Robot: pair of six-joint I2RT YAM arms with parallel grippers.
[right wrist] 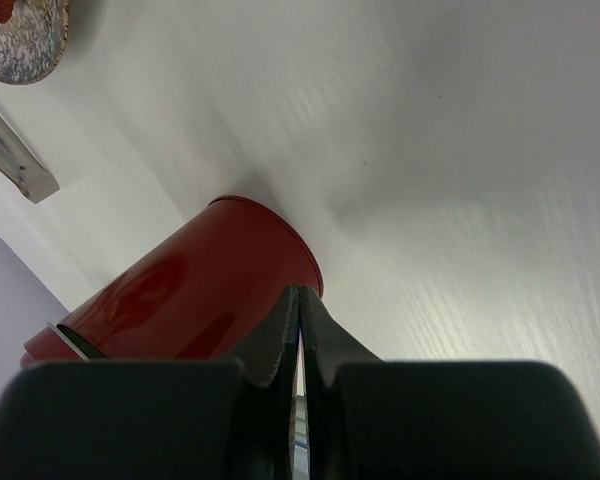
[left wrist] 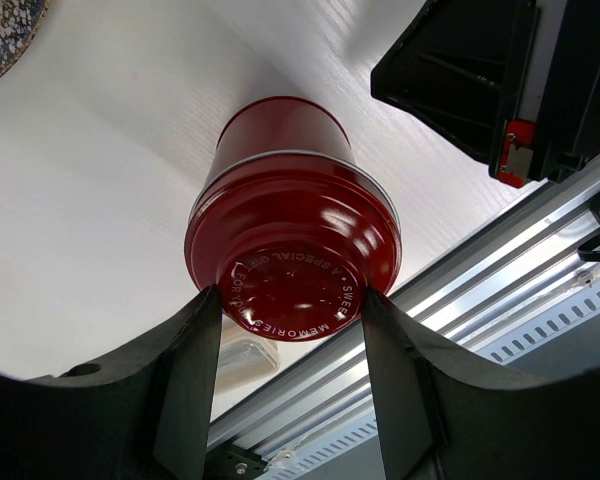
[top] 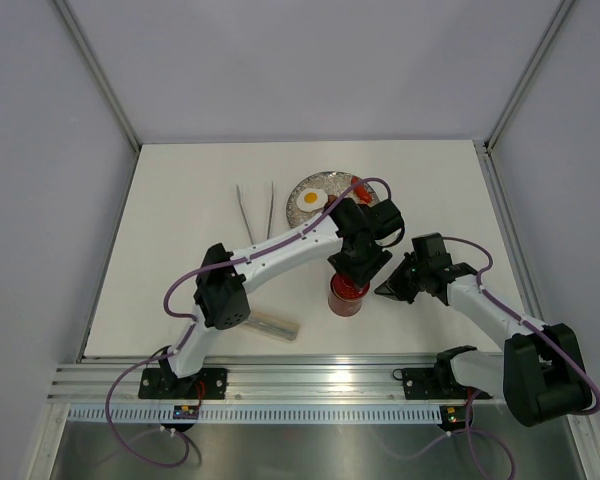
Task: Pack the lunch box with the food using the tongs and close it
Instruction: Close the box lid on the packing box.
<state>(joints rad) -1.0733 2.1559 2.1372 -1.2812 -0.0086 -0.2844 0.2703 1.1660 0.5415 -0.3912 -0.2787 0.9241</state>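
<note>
The red lunch box [top: 347,298] stands upright near the table's front, its round red lid [left wrist: 295,235] sitting on top. My left gripper [left wrist: 292,300] reaches down over it, and its two fingers press the lid's raised centre from both sides. My right gripper [right wrist: 299,292] is shut with nothing in it, its tips just to the right of the lunch box [right wrist: 200,290]. The silver tongs [top: 245,212] lie on the table to the left of the plate. A fried egg [top: 312,198] and a red piece of food [top: 361,190] lie on the plate.
The speckled grey plate [top: 330,180] sits behind the lunch box, partly hidden by my left arm. A clear flat piece [top: 270,325] lies near the front edge on the left. The metal rail [top: 320,375] runs along the near edge.
</note>
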